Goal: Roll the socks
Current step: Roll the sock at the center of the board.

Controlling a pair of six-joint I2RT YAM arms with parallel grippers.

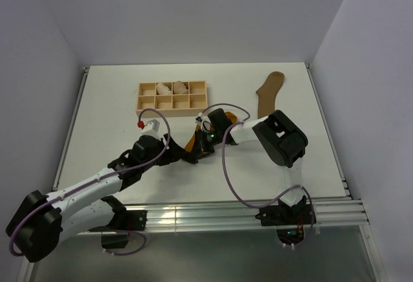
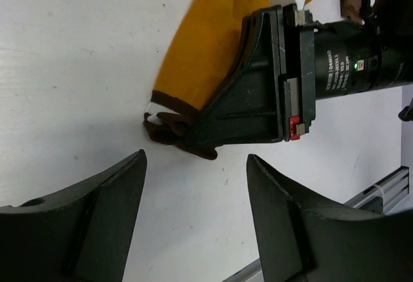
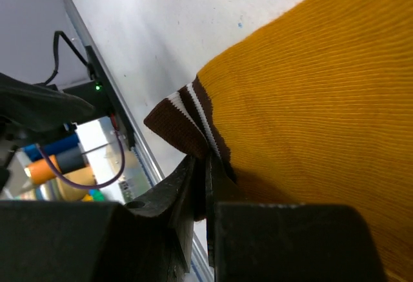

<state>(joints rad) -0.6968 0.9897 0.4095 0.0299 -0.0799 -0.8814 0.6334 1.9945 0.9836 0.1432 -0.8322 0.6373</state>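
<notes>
Up close, the left pincer point(image 2: 195, 179) hangs low over the worktop point(image 1: 116, 101), fingers spread with nothing between them, just short of the mustard sock point(image 3: 303, 101) and its striped cuff point(image 3: 184, 117). The right pincer point(image 3: 205, 185) is pinching that cuff, sock lying mid-worktop. Farther back, a wooden tray point(image 1: 171, 110) holds two pale bundles point(image 1: 163, 89), and the olive-brown sock point(image 1: 269, 90) lies flat at far right.

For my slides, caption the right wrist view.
Right pincer pinching the striped cuff of the mustard sock on the white table.
</notes>
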